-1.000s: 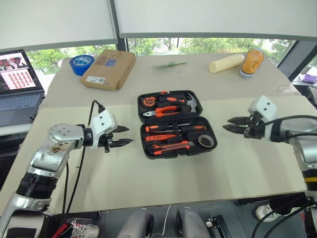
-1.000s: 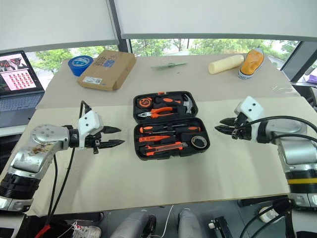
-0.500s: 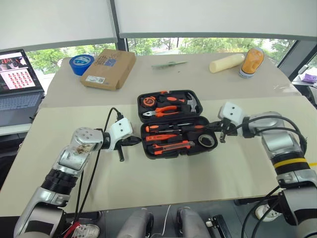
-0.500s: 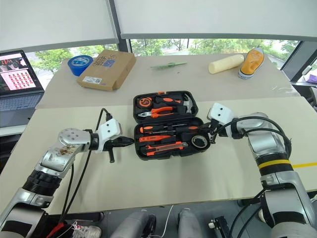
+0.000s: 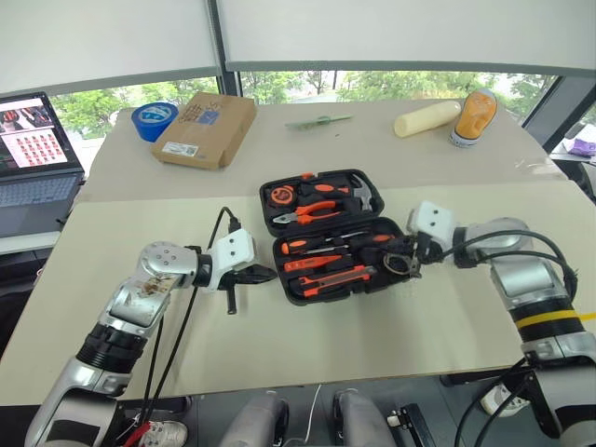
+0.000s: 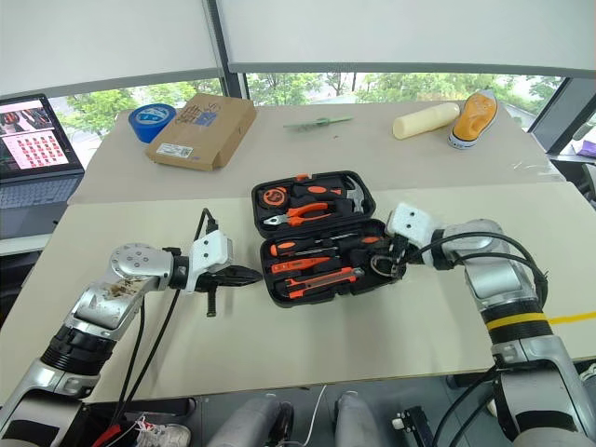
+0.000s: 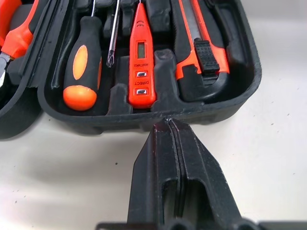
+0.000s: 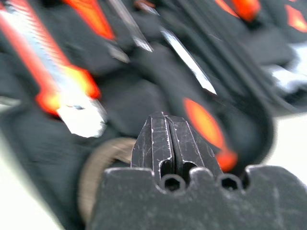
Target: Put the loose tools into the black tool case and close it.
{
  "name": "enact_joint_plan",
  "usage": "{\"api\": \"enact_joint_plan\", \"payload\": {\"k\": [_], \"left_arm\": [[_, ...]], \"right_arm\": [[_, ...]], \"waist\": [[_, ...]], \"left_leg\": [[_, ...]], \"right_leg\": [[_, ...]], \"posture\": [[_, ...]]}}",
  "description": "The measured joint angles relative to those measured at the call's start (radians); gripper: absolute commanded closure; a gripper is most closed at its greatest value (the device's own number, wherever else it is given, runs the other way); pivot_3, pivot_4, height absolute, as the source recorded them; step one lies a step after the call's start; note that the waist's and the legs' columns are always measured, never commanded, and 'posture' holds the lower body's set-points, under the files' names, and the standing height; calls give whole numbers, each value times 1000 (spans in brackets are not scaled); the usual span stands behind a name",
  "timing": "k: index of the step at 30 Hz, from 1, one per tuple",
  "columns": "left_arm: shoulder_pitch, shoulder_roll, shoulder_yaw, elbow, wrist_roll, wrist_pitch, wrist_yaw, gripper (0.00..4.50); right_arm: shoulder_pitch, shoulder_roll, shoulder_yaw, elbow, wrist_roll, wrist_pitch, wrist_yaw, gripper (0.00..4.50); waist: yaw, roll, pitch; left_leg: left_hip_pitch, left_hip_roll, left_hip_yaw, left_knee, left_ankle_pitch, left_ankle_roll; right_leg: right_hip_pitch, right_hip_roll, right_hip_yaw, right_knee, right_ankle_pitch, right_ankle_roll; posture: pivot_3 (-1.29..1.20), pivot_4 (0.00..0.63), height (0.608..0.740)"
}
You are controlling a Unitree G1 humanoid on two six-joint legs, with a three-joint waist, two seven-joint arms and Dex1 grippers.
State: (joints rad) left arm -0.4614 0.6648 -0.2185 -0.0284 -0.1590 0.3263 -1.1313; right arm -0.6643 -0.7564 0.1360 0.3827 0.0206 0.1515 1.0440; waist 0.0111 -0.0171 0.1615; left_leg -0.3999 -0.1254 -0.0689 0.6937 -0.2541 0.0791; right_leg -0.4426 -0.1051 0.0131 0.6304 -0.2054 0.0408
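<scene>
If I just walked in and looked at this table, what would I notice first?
Probably the black tool case lying open in the middle of the table, its slots full of bright orange tools. A gripper sits at each end of it with fingers shut: the left gripper at one end, the right gripper at the other, by the small tape ring. At the far side lie a cardboard box and a blue tape roll.
</scene>
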Motion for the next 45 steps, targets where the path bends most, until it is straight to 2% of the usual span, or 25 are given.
{"api": "enact_joint_plan", "payload": {"k": [5,8,12,15,23,36,41,45], "left_arm": [[-1,4,0,3,0,0,0,4462],[-5,2,1,4,0,2,2,4462],[-6,-3,1,5,0,3,1,4462],[-8,-5,2,4,-5,5,-12,4462],[38,53,19,-38,-44,19,-96,4462],[165,93,4,-143,-59,-18,-158,4462],[192,119,6,-150,-56,-20,-142,4462],[192,191,60,-127,-85,-1,-169,4462]], "right_arm": [[-75,-60,-24,215,-49,-63,-68,4500],[-68,-44,-18,286,-65,-100,-72,4500],[-54,3,1,285,-75,-108,-54,4500],[-18,20,5,201,-63,-99,-18,4500],[164,-63,-17,-90,-1,-17,90,4500],[422,-95,-77,-494,81,142,81,4500],[492,-109,-91,-542,81,149,54,4500],[489,-137,-114,-491,71,144,20,4500]], "waist": [[0,0,0],[-6,0,0],[-16,0,0],[-14,0,0],[-14,0,0],[-8,1,0],[-6,1,0],[-2,1,0]], "left_leg": [[0,0,0,-1,0,0],[0,1,0,-1,0,0],[0,1,0,-1,0,0],[-1,0,0,0,0,0],[-2,1,0,-1,0,0],[0,1,0,-1,-1,-1],[0,1,0,-1,-1,-1],[1,1,0,-1,-2,-1]], "right_leg": [[0,0,0,-1,0,0],[0,-1,0,0,0,0],[0,-1,1,0,0,0],[0,-1,0,0,0,0],[-3,-1,0,0,0,0],[-1,-2,1,0,0,0],[0,-1,1,0,0,0],[1,-1,0,0,0,0]], "posture": [[0,150,735],[0,150,735],[0,150,735],[0,150,735],[0,150,735],[0,150,735],[0,150,735],[0,150,735]]}}
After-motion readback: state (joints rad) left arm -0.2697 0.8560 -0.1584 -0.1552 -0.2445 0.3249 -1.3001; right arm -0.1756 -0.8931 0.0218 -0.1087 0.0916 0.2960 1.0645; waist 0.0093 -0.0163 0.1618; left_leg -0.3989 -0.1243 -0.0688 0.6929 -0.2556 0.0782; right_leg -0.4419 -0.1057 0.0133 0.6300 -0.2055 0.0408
